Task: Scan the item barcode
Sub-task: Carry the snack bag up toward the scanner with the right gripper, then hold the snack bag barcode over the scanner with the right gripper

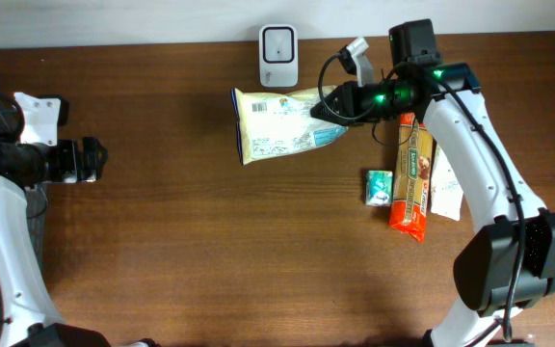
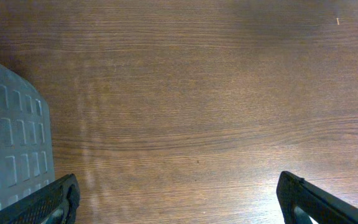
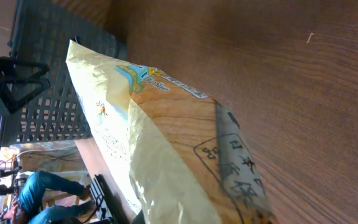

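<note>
The item is a pale yellow snack bag [image 1: 277,123] with printed text. It is held off the table, just below the white barcode scanner [image 1: 278,56] at the table's back edge. My right gripper [image 1: 330,108] is shut on the bag's right end. In the right wrist view the bag [image 3: 166,137] fills the middle of the frame and hides the jaws. My left gripper [image 1: 94,159] hangs at the far left, away from the bag. Its fingers [image 2: 55,199] stand wide open over bare wood, with nothing between them.
A long orange packet [image 1: 410,178], a small green packet [image 1: 378,186] and a white packet [image 1: 445,188] lie under the right arm. A grey basket [image 2: 11,143] sits at the table's left edge beside the left gripper.
</note>
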Tool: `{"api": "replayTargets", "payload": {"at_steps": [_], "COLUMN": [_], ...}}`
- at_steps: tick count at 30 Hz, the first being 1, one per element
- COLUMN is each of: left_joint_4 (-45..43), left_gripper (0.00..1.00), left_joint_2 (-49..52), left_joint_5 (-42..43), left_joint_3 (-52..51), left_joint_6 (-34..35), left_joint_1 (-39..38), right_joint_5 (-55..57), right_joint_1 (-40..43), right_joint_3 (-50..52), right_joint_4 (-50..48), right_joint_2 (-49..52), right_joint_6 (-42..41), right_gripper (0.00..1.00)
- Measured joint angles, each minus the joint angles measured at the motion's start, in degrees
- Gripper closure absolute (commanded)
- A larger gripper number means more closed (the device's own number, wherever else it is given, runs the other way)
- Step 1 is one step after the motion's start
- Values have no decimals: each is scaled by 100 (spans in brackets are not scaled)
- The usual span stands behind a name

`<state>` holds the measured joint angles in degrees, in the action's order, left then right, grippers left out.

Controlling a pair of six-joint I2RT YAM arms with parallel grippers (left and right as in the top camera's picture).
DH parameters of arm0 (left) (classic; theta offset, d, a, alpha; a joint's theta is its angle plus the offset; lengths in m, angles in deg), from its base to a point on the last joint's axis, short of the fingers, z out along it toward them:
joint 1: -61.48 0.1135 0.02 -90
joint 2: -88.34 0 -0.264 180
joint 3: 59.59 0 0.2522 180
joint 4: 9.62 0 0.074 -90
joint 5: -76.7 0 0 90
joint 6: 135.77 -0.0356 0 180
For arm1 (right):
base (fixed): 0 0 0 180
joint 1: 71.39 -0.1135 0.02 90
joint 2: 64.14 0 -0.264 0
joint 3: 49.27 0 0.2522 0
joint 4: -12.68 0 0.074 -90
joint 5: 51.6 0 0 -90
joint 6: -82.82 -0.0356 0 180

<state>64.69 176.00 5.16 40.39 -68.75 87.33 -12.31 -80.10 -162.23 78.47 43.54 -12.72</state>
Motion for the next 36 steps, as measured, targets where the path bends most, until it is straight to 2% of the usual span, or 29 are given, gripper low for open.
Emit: {"api": "replayTargets", "payload": {"at_steps": [20,23,26,28,31,33,36], "left_joint_4": [0,0,0,0,-9,0,-7], "left_gripper": [1,1,1,1,1,1,1], "left_joint_2": [0,0,0,0,0,0,0], "left_joint_5": [0,0,0,0,-2,2,0], "left_joint_3": [0,0,2,0,2,2,2], "left_joint_6": [0,0,0,0,0,0,0], "left_joint_1": [0,0,0,0,0,0,0], "right_joint_5": [251,1325,3014,4968,6931,7888,8389], "right_joint_1": [-37,-306,-835,-1325,-1770,-1926,-1941], "right_joint_3": [-7,-293,-1010,-1202,-1207,-1244,-1233], "right_joint_4": [184,549,542,-109,-1259,-2308,-3506], "right_joint_2": [2,31,35,33,170,520,1069], "right_joint_6": [166,168,173,426,1163,2096,3477], "right_gripper": [96,96,96,96,96,96,96]}}
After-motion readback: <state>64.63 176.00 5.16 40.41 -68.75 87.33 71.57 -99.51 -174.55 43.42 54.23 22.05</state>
